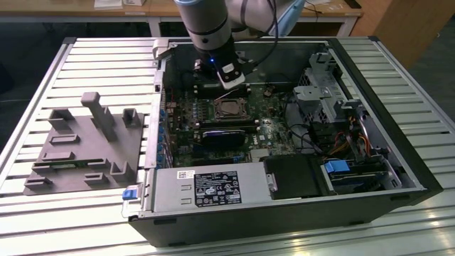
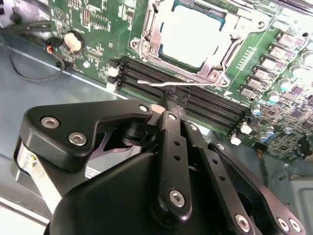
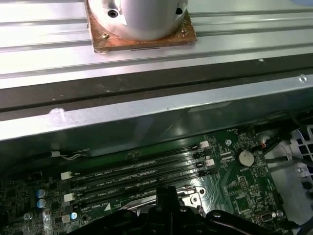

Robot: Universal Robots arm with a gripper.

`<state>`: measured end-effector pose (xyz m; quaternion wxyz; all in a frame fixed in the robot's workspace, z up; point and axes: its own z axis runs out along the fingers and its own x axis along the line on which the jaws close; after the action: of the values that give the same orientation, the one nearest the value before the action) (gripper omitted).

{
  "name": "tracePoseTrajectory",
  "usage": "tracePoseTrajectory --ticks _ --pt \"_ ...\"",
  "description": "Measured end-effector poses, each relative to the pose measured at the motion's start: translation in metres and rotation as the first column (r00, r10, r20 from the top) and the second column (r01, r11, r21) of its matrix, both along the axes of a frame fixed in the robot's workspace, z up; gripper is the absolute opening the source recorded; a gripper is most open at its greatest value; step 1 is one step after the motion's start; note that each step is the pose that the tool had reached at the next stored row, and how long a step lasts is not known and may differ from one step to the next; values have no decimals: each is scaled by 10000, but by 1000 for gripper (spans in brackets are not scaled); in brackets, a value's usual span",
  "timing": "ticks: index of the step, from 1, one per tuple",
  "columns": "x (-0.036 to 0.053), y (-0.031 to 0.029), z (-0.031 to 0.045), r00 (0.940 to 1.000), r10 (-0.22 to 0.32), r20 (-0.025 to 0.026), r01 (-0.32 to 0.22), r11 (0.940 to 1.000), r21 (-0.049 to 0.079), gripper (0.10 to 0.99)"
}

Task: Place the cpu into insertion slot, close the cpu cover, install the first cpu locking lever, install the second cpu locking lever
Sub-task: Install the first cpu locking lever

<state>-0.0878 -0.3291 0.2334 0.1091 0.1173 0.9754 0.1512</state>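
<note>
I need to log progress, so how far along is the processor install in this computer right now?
Done: the cpu sits in the insertion slot with the cpu cover lying down around it. In hand: the gripper's shut fingers sit at a locking lever that appears unlatched. Left: latching the levers.

Bench [image 1: 64,224]: pale metal top of parallel slats.
1. Open black computer case [image 1: 284,216], laid on its side, occupied the middle and the exterior view's right.
2. Grey moulded fixture block [image 1: 85,146] lay toward the edge at the exterior view's left, just beside the case.
</note>
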Motion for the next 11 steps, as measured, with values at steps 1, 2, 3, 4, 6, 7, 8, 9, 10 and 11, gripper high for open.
tracePoseTrajectory --ticks 1,2,3,4,6,7,8,9,10,11 --pt "0 0 -6 10000 -89 1 89 10000 0 106" --pt "0 1 -9 9999 -130 0 130 9999 -1 106" --pt "0 6 -10 9999 -135 -1 135 9999 -2 106" --pt "0 11 -11 9999 -136 -1 136 9999 -2 106" --pt "0 15 -16 9999 -135 1 135 9999 2 106" --pt "0 15 -22 9999 -133 4 133 9999 -2 106" --pt "0 16 -32 9999 -135 15 135 9999 -13 106" --pt "0 16 -42 9999 -137 32 137 9999 -29 106" --pt "0 18 -53 9999 -137 53 137 9999 -49 106" --pt "0 19 -64 9999 -136 70 136 9999 -71 106"
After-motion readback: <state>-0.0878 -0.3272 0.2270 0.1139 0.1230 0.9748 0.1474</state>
